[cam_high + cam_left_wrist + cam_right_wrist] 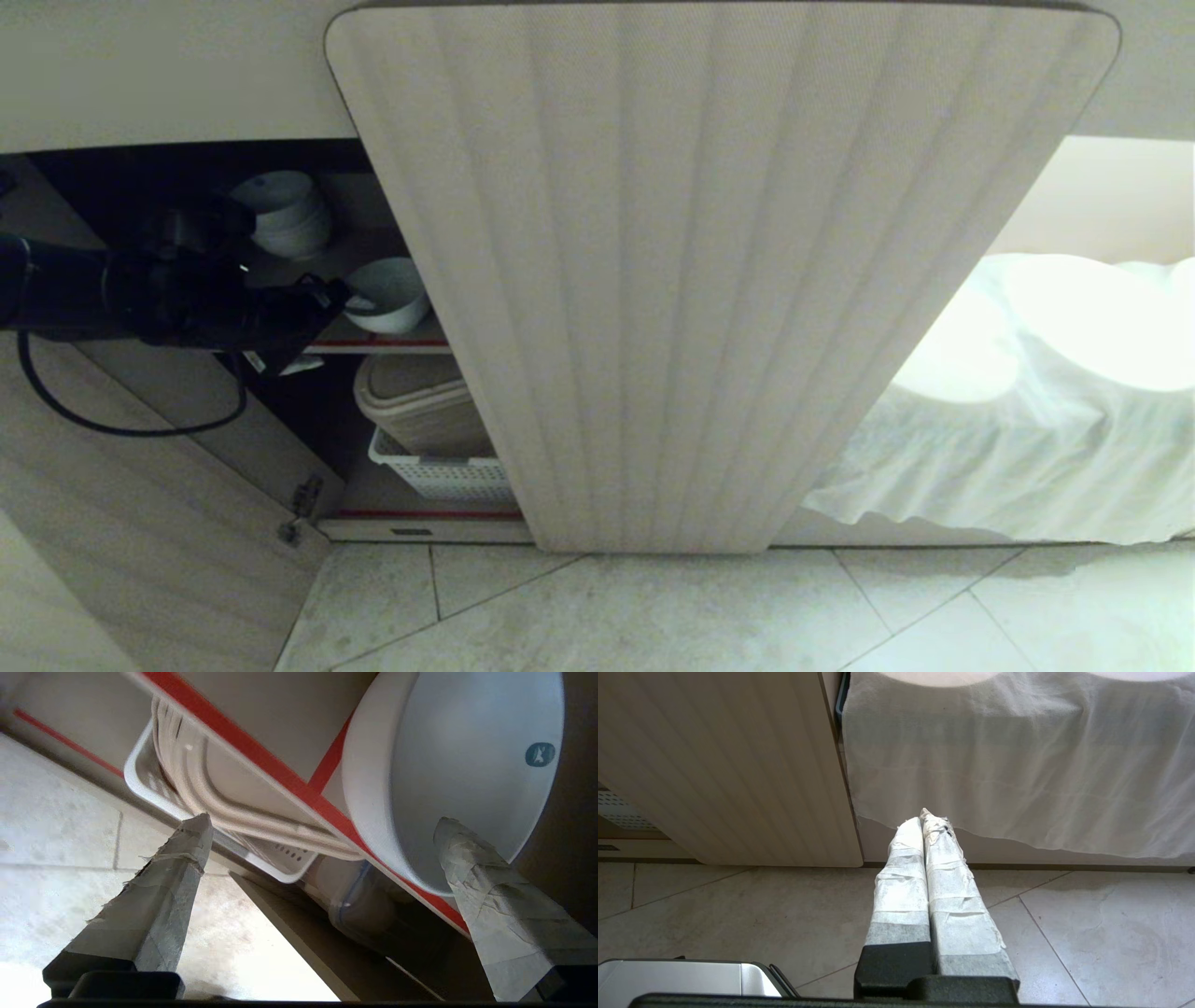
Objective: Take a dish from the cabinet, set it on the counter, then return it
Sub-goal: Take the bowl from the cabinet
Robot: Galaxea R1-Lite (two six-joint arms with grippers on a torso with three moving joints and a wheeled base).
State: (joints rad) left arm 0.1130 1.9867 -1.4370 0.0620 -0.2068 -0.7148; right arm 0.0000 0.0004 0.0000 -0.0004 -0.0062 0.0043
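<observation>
The dish [390,294], a small white bowl, stands upright near the front of a red-edged shelf in the cabinet [709,280], whose left door [140,523] hangs open. My left gripper [331,299] reaches in from the left, right beside the bowl. In the left wrist view the dish [467,765] is close and carries a small blue mark. The left gripper [322,826] is wide open, with one taped finger [472,868] across the bowl and the other [182,858] below the shelf edge. My right gripper [927,816] hangs shut over the floor. The counter's top is out of view.
A stack of white bowls [285,213] sits further back on the same shelf. Below, a beige lidded bin [420,401] rests in a white perforated basket [448,476]. A white cloth [1027,420] drapes the opening to the right. A black cable [121,425] loops under my left arm.
</observation>
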